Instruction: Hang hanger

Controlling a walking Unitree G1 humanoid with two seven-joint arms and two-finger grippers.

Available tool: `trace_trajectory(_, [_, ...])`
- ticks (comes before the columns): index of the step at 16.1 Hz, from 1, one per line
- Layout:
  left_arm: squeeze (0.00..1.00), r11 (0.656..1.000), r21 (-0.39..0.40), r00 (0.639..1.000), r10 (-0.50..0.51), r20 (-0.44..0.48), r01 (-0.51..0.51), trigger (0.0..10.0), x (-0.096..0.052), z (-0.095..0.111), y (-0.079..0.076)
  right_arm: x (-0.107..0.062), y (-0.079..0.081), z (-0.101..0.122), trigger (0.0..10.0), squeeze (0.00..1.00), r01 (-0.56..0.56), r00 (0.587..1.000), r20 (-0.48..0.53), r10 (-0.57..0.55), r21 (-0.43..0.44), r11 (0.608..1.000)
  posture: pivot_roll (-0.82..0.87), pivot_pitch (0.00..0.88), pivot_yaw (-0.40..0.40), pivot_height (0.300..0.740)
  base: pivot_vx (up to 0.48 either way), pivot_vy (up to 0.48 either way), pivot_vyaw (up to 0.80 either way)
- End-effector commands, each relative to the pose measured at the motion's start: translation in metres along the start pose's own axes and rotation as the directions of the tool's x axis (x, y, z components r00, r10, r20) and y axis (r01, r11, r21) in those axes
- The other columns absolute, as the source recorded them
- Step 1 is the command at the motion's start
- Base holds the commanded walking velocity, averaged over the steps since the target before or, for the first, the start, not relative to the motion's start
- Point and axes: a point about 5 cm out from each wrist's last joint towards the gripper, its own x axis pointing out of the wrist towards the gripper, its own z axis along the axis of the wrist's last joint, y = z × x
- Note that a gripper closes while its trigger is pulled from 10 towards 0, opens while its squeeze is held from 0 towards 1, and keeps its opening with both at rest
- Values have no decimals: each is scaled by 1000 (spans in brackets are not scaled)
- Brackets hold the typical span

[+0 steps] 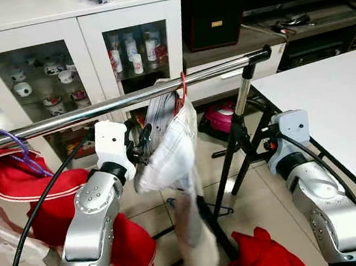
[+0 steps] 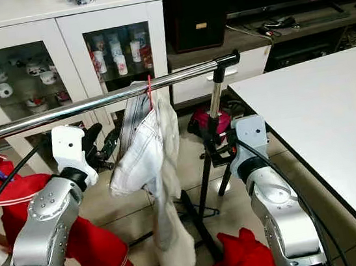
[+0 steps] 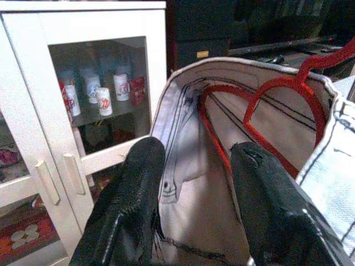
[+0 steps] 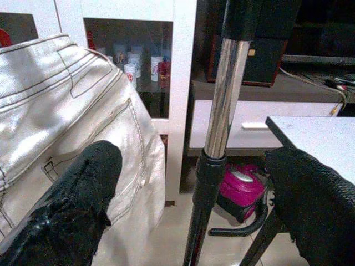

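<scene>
Hanging from the shiny chrome clothes rail [image 1: 121, 102] by its hook, red plastic hanger [image 3: 288, 88] carrying pale white denim jeans [image 1: 170, 148]. Raised just beside the jeans' waistband, left gripper [image 3: 194, 194], black fingers [image 3: 136, 188] spread, touching nothing. Lower, near the rail's black-and-chrome upright post [image 4: 219, 111], right gripper [image 4: 194, 183], fingers wide apart, empty.

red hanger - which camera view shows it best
The left wrist view: the red hanger shows large there, its loop and neck lying inside the white jeans' waistband just beyond the left gripper, whose jaws are open. Both eye views show just its hook over the chrome rail. The right wrist view gives the jeans' back pocket.
</scene>
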Motion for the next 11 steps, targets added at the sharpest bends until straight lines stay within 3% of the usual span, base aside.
trace_trajectory(1, [0,1000,13,1000,10,10,-10,10000,3,5,5,0,1,2,10000,1000,9,1000,3,-9,3,1000,-152,0,21,740,0,0,0])
trace_trajectory(3, [0,1000,22,1000,22,18,-23,10000,7,9,12,2,-1,2,10000,1000,44,999,5,-44,-10,999,-146,0,26,740,0,0,0])
trace_trajectory(6, [0,999,20,999,29,23,-29,10000,4,11,10,1,-4,1,10000,1000,58,998,0,-58,-8,998,-138,0,11,740,0,0,0])
trace_trajectory(8, [0,999,1,999,46,28,-46,10000,3,11,9,3,-1,5,10000,1000,43,999,17,-43,5,999,-153,0,4,740,-272,0,0])
trace_trajectory(9, [0,999,-5,998,52,24,-52,10000,2,8,9,3,1,6,10000,824,38,999,19,-39,9,999,-161,0,11,740,-277,0,0])
trace_trajectory(10, [0,999,-5,999,49,18,-49,10000,2,6,9,3,1,5,10000,0,41,999,13,-41,15,999,-161,0,16,740,-274,0,0])
trace_trajectory(11, [0,1000,0,999,30,26,-30,10000,5,9,6,3,-2,6,10000,0,62,998,14,-62,28,998,-157,0,14,740,-270,0,0])
